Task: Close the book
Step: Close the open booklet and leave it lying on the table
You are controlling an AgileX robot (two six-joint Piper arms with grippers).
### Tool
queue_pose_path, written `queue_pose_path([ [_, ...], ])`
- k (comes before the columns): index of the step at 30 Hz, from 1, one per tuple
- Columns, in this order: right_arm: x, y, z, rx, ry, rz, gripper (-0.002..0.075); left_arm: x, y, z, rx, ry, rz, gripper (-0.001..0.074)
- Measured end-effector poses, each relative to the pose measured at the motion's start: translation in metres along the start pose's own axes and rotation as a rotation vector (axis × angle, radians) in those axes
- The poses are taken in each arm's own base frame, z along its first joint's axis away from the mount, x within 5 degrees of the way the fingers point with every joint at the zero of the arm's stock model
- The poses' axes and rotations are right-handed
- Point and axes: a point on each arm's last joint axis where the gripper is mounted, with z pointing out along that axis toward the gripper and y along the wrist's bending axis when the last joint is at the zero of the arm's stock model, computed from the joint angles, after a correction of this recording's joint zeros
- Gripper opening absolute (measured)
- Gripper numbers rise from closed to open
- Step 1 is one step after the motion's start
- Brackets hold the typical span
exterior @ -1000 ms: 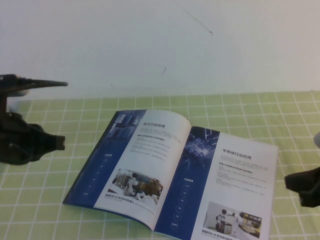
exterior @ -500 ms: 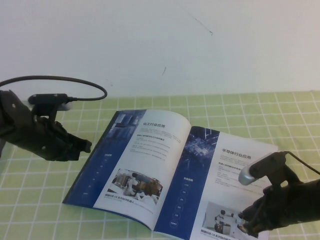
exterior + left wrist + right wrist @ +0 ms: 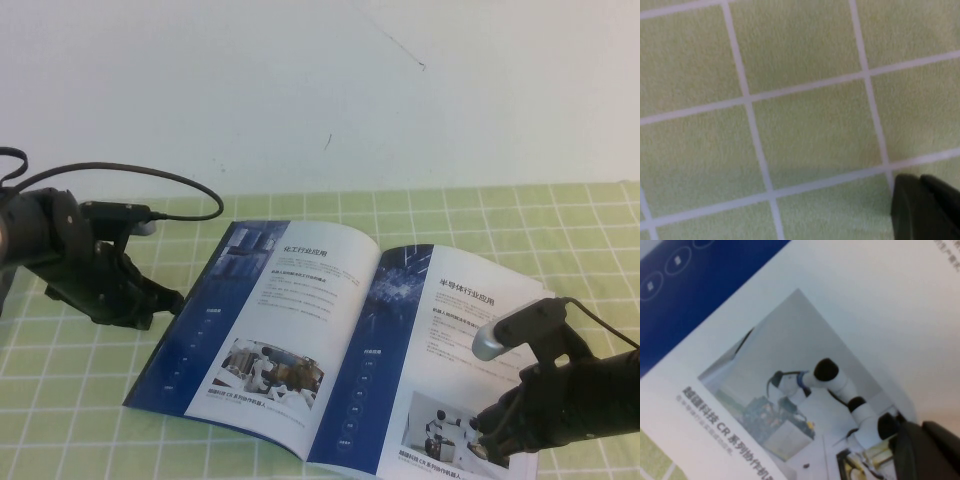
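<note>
Creeps nearer book (image 3: 330,330): left gripper (image 3: 168,298) beside its left edge, right gripper (image 3: 486,446) seemingly on right page; cannot tell jaws; could crease paper by dragging.

My cloth (image 3: 70,400): pale green, white grid lines, lies flat, covers all work surface I see. Wall (image 3: 200,90) behind: plain white, meets cloth along far edge. Thin dark scratch (image 3: 395,42) slants across wall upper right, ends in small dot. Short dark mark (image 3: 328,141) lower, near wall middle. Left wrist view: only cloth squares, soft weave.
</note>
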Motion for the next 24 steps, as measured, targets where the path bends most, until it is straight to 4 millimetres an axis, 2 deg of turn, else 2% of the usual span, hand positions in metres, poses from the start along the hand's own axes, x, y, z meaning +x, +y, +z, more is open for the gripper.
queue_pose_path([
  [5,0.000,0.000,0.000,0.000,0.000,0.000,-0.0003,0.001,-0.006,0.004,-0.011,0.042,0.015,-0.0003],
  [15,0.000,0.000,0.000,0.000,0.000,-0.002,-0.0003,0.003,-0.048,0.007,-0.101,0.056,0.109,-0.0003],
  [24,0.000,0.000,0.000,0.000,0.000,-0.004,-0.0003,0.003,-0.053,0.007,-0.174,0.062,0.151,-0.0003],
])
